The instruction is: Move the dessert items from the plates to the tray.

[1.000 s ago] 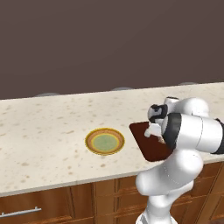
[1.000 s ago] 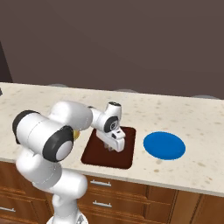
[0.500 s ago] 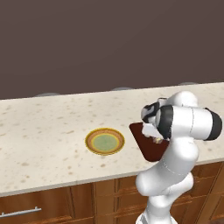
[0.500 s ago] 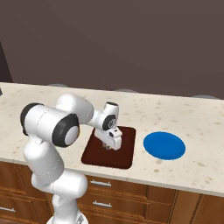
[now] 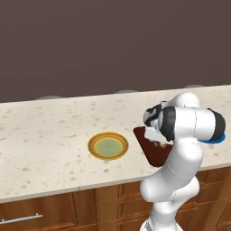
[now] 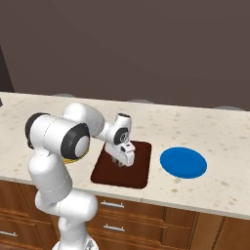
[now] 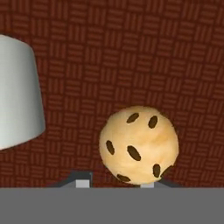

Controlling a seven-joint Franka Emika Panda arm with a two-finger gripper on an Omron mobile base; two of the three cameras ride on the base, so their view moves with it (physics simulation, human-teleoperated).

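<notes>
Since a second ago the arm has been folded closer over the tray (image 6: 139, 177), where a chocolate-chip cookie (image 7: 138, 145) is seen beside the open gripper (image 6: 120, 162) tips, not held, so placing it onto the tray is judged done.

We are in a rendered kitchen. A long speckled beige stone counter (image 5: 54, 135) runs across the room against a plain dark brown wall (image 5: 113, 45), and below it we see wooden cabinet fronts (image 6: 161, 227) with metal drawer handles (image 6: 113, 228). Tableware lies on the worktop: a yellow-rimmed plate (image 5: 108, 145), a blue plate (image 6: 183, 162) and a dark reddish-brown tray (image 6: 139, 168).
</notes>
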